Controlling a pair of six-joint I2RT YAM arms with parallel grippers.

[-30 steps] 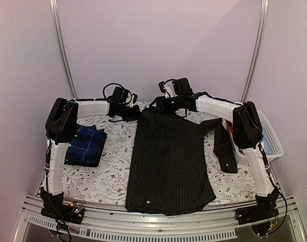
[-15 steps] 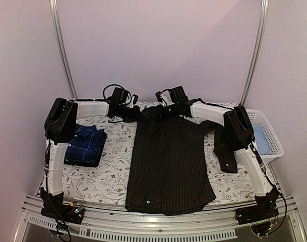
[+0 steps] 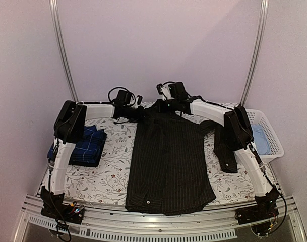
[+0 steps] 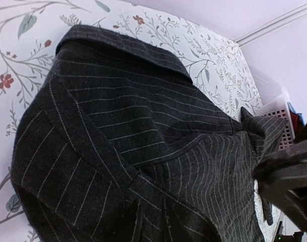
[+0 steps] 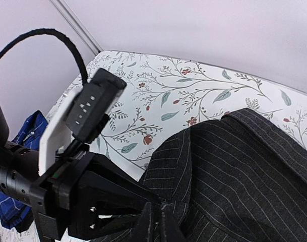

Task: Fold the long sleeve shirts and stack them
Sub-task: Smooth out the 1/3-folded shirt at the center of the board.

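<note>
Basket (image 3: 278, 146) sits right of the surface (image 3: 113, 176); folded navy shirt (image 3: 90, 147) lies at left, partly hidden by your left arm (image 3: 70, 123). Black shirt (image 3: 168, 161) lies spread mid-surface, collar far. Both arms stretch to that end: left fingers (image 5: 118, 191) pinch its shoulder, right fingers (image 5: 144, 227) are clenched on cloth near the collar.

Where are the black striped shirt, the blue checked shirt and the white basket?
black striped shirt (image 3: 168, 161): top view, middle of its spread-out body panel.
blue checked shirt (image 3: 90, 146): top view, upper face of the folded bundle.
white basket (image 3: 274, 133): top view, its right wall.
</note>
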